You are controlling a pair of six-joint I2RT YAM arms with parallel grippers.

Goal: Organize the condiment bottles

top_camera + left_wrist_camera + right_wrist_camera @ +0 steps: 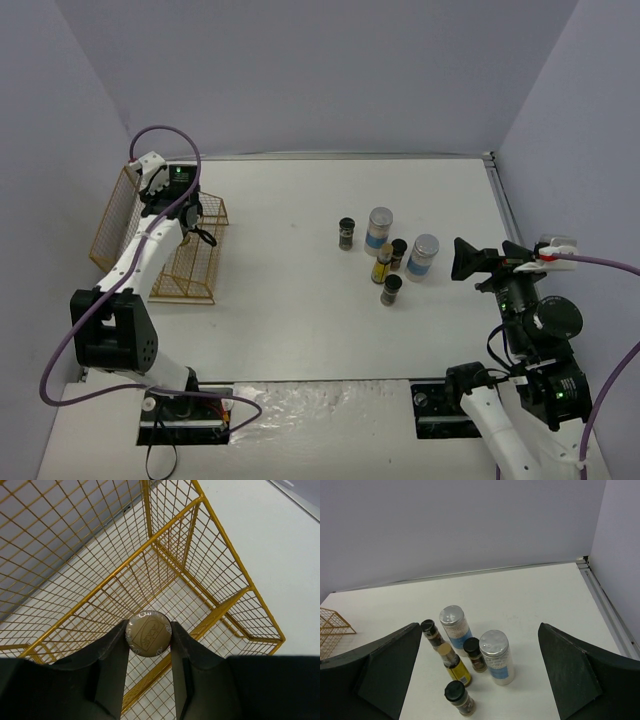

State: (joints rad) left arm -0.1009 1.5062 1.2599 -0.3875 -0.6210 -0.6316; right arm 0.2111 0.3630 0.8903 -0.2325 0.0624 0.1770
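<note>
Six condiment bottles stand grouped mid-table: two tall clear grey-lidded jars (379,230) (423,257), a slim yellow bottle (382,265) and three short dark jars (346,233) (398,252) (391,290). My left gripper (185,215) is over the gold wire rack (120,215). In the left wrist view it (148,633) is shut on a tan-capped bottle (148,630), seen from its top, with the rack's mesh (220,545) below. My right gripper (490,255) is open and empty, just right of the group. In the right wrist view its jaws (480,630) stand wide either side of the bottles (496,656).
The rack stands at the table's left by the wall; its corner shows in the right wrist view (332,625). A metal strip (500,200) runs along the table's right edge. Grey walls enclose the table on three sides.
</note>
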